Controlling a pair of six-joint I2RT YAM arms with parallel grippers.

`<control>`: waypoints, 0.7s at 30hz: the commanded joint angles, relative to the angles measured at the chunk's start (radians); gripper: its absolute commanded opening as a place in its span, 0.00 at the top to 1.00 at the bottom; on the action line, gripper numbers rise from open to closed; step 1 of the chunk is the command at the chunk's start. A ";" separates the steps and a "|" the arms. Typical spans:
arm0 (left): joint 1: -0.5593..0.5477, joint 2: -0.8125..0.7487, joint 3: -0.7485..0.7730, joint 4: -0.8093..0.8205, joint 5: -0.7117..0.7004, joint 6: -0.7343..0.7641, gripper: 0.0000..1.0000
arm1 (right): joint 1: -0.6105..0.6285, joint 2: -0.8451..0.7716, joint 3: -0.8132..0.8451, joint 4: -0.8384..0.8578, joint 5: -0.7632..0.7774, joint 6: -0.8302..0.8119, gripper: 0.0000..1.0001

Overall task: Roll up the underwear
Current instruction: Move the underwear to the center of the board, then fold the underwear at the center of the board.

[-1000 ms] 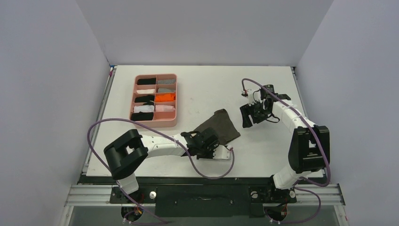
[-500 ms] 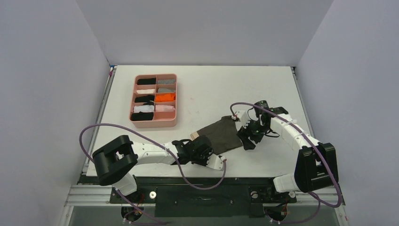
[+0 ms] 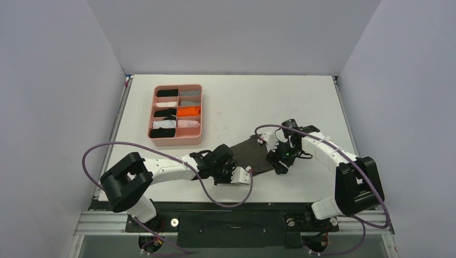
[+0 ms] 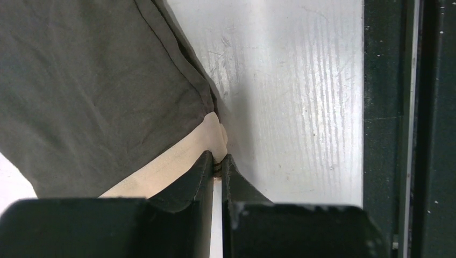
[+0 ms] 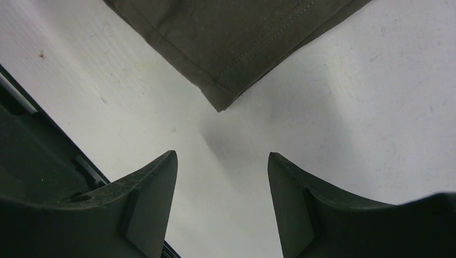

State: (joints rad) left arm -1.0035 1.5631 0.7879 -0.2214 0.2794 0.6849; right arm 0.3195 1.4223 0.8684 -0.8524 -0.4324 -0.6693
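The dark grey-brown underwear (image 3: 251,152) lies flat near the table's front middle. My left gripper (image 3: 224,167) is shut on a corner of its beige waistband (image 4: 183,161), pinched between the fingertips in the left wrist view (image 4: 218,160). My right gripper (image 3: 280,161) is open and empty just beyond the cloth's right corner. In the right wrist view that hemmed corner (image 5: 220,102) lies a little ahead of the spread fingers (image 5: 156,183), not between them.
A pink tray (image 3: 152,114) with several small rolled cloths in its compartments stands at the back left. The table's dark front rail (image 4: 408,129) runs close beside my left gripper. Purple cables loop off both arms over the table.
My left gripper has pulled the waistband corner a little toward the front edge, dragging the underwear. My right gripper has come down and toward the front to the cloth's right corner.
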 commanded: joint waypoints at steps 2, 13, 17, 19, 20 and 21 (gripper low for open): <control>0.009 -0.017 0.040 -0.062 0.095 -0.041 1.00 | 0.034 0.072 0.034 0.060 0.032 0.027 0.42; 0.009 -0.007 0.052 -0.066 0.095 -0.045 1.00 | 0.103 0.175 0.079 0.110 0.083 0.078 0.43; 0.009 -0.004 0.058 -0.070 0.094 -0.046 1.00 | 0.122 0.199 0.086 0.115 0.097 0.083 0.47; 0.009 -0.005 0.061 -0.071 0.094 -0.050 1.00 | 0.130 0.202 0.084 0.114 0.095 0.086 0.52; 0.010 -0.006 0.061 -0.070 0.095 -0.051 1.00 | 0.134 0.203 0.082 0.112 0.092 0.085 0.53; 0.010 -0.007 0.061 -0.069 0.096 -0.053 1.00 | 0.136 0.203 0.080 0.110 0.091 0.084 0.57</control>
State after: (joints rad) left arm -0.9974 1.5631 0.8089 -0.2745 0.3351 0.6426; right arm 0.4389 1.6157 0.9314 -0.7551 -0.3458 -0.5926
